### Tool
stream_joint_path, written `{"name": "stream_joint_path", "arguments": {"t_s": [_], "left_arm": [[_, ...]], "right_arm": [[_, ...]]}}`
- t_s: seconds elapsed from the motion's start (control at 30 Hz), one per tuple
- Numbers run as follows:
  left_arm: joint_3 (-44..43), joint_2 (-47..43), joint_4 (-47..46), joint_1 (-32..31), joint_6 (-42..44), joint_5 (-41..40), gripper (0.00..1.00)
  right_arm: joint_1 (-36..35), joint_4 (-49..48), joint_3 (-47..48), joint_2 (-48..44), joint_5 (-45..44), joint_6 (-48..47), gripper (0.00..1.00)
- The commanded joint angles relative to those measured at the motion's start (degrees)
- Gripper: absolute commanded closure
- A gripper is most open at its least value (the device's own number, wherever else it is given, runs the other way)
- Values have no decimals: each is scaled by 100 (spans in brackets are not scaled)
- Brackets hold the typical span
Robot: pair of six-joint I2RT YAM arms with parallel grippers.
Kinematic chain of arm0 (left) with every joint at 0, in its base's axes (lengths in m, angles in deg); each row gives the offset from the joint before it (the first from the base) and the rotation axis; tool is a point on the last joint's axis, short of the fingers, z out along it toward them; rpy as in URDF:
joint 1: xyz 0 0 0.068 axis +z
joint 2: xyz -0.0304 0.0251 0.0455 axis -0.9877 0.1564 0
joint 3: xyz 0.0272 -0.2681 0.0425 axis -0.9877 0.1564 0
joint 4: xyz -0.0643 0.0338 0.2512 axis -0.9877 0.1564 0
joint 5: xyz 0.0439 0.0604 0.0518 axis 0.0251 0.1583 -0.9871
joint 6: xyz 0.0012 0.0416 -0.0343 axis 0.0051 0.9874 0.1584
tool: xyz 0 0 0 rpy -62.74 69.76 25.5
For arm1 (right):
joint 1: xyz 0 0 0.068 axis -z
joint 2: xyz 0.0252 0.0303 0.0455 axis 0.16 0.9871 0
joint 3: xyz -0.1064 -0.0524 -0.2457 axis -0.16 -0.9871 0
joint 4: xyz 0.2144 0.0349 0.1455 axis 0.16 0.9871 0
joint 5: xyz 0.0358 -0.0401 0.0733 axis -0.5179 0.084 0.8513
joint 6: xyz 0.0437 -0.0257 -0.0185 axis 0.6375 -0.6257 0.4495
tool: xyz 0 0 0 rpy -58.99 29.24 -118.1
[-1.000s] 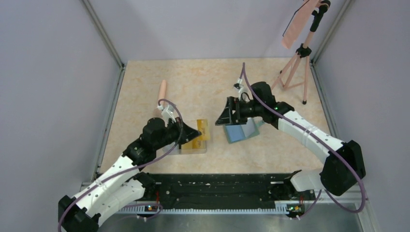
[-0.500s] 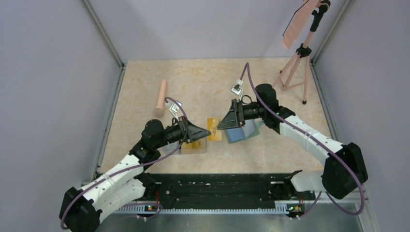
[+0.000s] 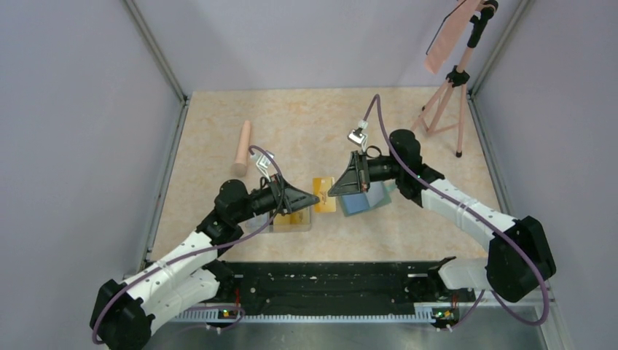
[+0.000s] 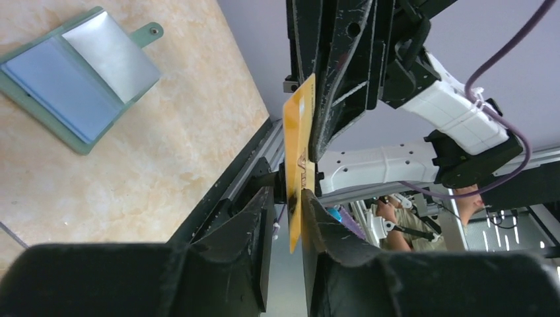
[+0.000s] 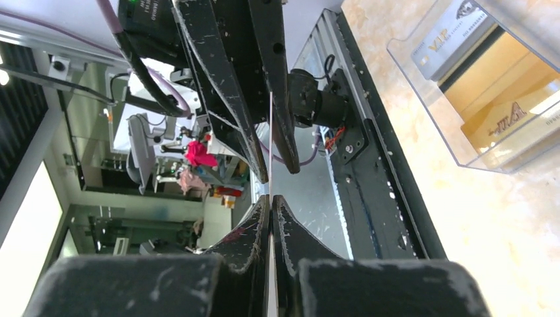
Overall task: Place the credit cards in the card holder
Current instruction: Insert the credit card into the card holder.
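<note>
1. The yellow card (image 4: 298,145) hangs in the air at the centre of the top view, between the two gripper tips that point at each other. In the left wrist view it is seen at a slant, its long axis running up the frame from one pair of fingers to the other.
2. The right gripper (image 5: 271,201) is pinched tight on the far end of the card, which shows as a thin line between its fingers.
3. The left gripper (image 4: 289,198) has the near end between its jaws, but they stand a little apart. A sliver of gap shows on one side, so this grip looks loosened.
4. The card holder (image 4: 72,76) lies open on the table, pale blue pages up. In the top view it is just right of the card and partly under the right gripper, so the right arm is the nearer one. I judge the card must travel right and down, edge first, into a pocket.
5. The other cards (image 5: 502,99) lie in the clear box (image 5: 409,59), lower left of centre in the top view.
6. A second ago the left gripper was at the box, holding the card beside it, and the right gripper was over the holder with open jaws. Now both meet at the centre. The right jaws have closed and the left have begun to ease. The holder has not shifted.
</note>
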Motion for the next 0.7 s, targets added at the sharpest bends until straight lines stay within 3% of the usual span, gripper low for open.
{"name": "stream_joint_path", "arguments": {"t_s": [0.0, 0.17, 0.33, 0.5, 0.67], "left_arm": [[-13, 154, -3, -30, 44, -127, 69], [-380, 564, 922, -81, 308, -503, 63], [-1064, 1484, 1570, -213, 510, -876, 60], [-2419, 2965, 2826, -467, 1025, -1406, 58], [-4207, 4523, 4127, -706, 1481, -2144, 58]], "right_arm": [[60, 647, 263, -221, -117, -576, 100], [376, 2287, 508, -258, -797, -1585, 100], [1145, 3632, 574, -490, -1491, -2206, 100], [2035, 4710, 626, -733, -2168, -2790, 100], [2187, 5495, 737, -1001, -3277, -3187, 100]]}}
